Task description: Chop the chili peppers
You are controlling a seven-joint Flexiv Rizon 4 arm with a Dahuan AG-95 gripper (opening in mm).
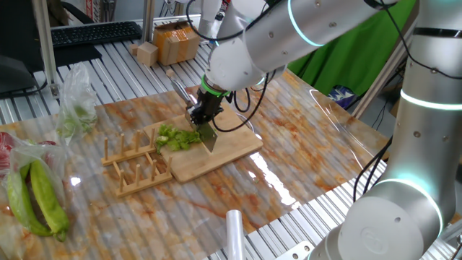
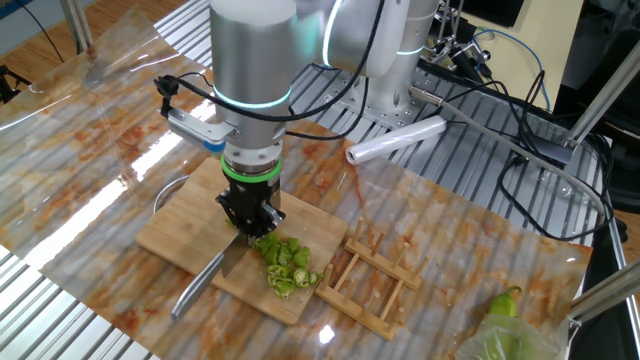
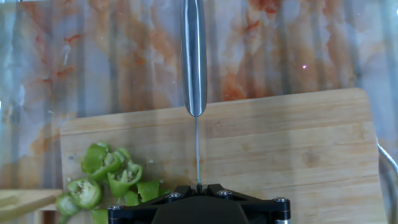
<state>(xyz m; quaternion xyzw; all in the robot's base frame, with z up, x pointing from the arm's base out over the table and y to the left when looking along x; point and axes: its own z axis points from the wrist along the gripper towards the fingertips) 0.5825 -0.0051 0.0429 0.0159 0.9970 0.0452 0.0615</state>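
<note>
Small bright-green chili slices (image 1: 177, 139) lie in a heap on the left part of the wooden cutting board (image 1: 234, 150). They also show in the other fixed view (image 2: 287, 264) and in the hand view (image 3: 107, 175). No whole slender chili is on the board. My gripper (image 1: 201, 113) is shut on a steel knife (image 1: 209, 137), upright over the board (image 2: 185, 228). The blade (image 2: 232, 260) stands on the board just beside the slices. In the hand view the blade runs edge-on from the gripper (image 3: 199, 186) to the handle (image 3: 194, 56), with the slices to its left.
A wooden rack (image 1: 133, 165) stands against the board's left end. A bag of bigger yellow-green peppers (image 1: 36, 198) lies at the table's left. A plastic roll (image 1: 234, 232) lies at the front edge. Boxes (image 1: 173, 40) and a keyboard (image 1: 94, 32) stand behind.
</note>
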